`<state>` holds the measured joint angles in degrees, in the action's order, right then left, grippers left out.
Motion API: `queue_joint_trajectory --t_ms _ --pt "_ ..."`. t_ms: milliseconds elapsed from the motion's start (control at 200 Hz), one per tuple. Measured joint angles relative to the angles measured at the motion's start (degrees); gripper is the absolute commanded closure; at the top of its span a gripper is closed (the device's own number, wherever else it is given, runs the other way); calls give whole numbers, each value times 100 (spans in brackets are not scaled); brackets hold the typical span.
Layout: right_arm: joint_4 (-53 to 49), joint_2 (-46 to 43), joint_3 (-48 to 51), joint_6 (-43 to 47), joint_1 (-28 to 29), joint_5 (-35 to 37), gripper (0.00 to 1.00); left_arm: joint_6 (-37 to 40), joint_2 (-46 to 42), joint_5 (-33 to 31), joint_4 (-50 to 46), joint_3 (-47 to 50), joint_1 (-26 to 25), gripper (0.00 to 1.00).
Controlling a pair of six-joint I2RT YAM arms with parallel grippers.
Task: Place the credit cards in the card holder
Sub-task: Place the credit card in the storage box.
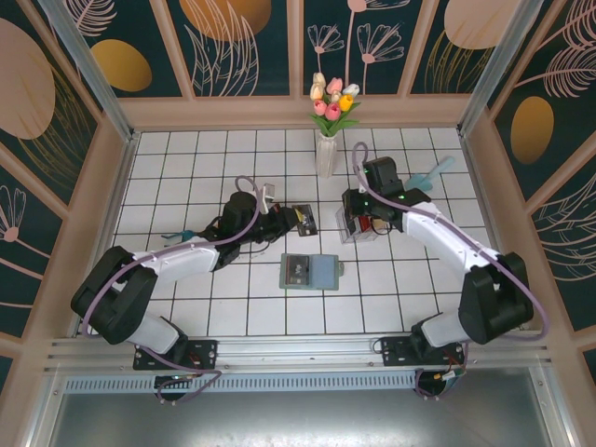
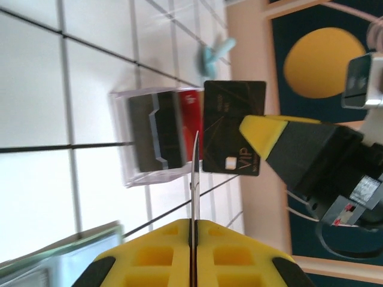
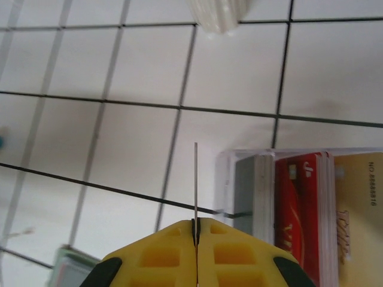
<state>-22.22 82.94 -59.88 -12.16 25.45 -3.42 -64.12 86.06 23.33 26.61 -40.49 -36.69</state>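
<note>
My left gripper [image 1: 296, 220] [image 2: 194, 222] is shut on a thin credit card [image 2: 194, 173] that I see edge-on, held above the tiles left of the clear box [image 1: 358, 229] [image 2: 154, 139]. My right gripper [image 1: 359, 212] [image 3: 195, 221] is shut on a dark grey credit card [image 2: 233, 127] [image 3: 195, 179], just above that box. More credit cards stand in the box, red [image 3: 298, 209] and tan [image 3: 359, 209] among them. The card holder [image 1: 310, 272] [image 2: 54, 257] [image 3: 70, 266] lies flat on the table nearer the arms, between the two grippers.
A white vase of tulips [image 1: 326, 149] [image 3: 218, 15] stands behind the box. A teal object [image 1: 436, 169] [image 2: 216, 51] lies at the back right, another [image 1: 182, 231] beside the left arm. Low walls ring the tiled table [image 1: 186, 177].
</note>
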Motion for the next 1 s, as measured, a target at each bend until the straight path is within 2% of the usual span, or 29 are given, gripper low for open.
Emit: queue_joint_trajectory --t_ms 165,520,691,766,1001 --pt "-122 415 -85 186 22 518 92 214 0 -52 -400 0 0 90" --pt "-151 901 -184 334 76 667 91 310 2 -46 -525 -9 0 89" --pt "-142 1036 -186 310 107 723 80 328 4 -24 -573 -28 0 89" --pt "-146 1056 -186 299 131 787 71 352 7 -22 -603 -46 0 89" --pt "-295 964 -203 109 210 1102 68 538 13 -31 -927 -57 -46 89"
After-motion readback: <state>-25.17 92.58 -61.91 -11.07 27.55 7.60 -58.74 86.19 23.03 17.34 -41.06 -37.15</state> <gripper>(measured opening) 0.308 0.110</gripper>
